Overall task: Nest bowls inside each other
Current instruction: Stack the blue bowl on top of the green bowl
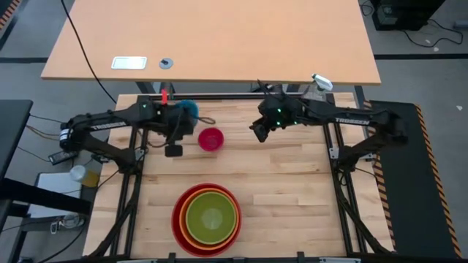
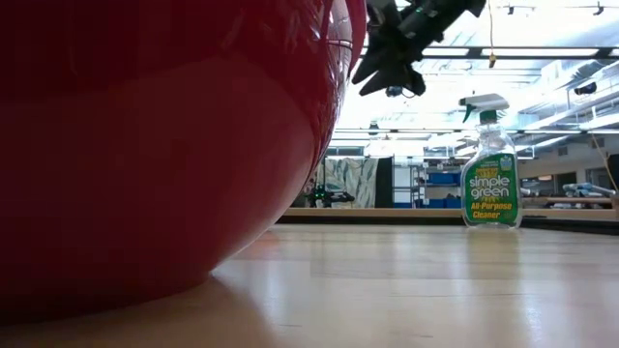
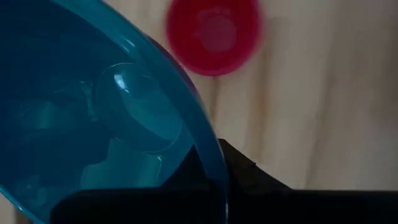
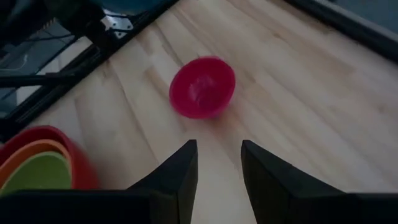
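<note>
Already three bowls sit nested near the front edge of the worktop (image 1: 292,183): the red bowl (image 1: 175,219) outermost, the orange bowl (image 1: 184,228) inside it, the green bowl (image 1: 212,217) inside that. Taking this stack as the landmark, everything else lies beyond it, toward the back of the worktop.

Next in size, the blue bowl (image 1: 189,109) is off the wood, behind the stack and a little to its left, with the left end effector (image 1: 175,135) clamped shut on its rim; the left wrist view shows the blue wall running down between the dark fingers. The step in hand, as I judge it, is carrying this bowl to the stack. The next move calls for bringing it above the green bowl, levelling it mouth-up, lowering it and letting go.

The pink bowl (image 1: 210,139), the smallest, rests on the worktop straight behind the stack, just beside the blue one, and should go in last.

The right end effector (image 1: 261,130) hangs behind the stack and to its right, its fingers parted and holding nothing, pointing toward the pink bowl.

A spray bottle (image 2: 490,164) stands at the far back right corner. Its label reads "simple green" and "All-Purpose Cleaner". The right arm carries the word "TROSSEN".
</note>
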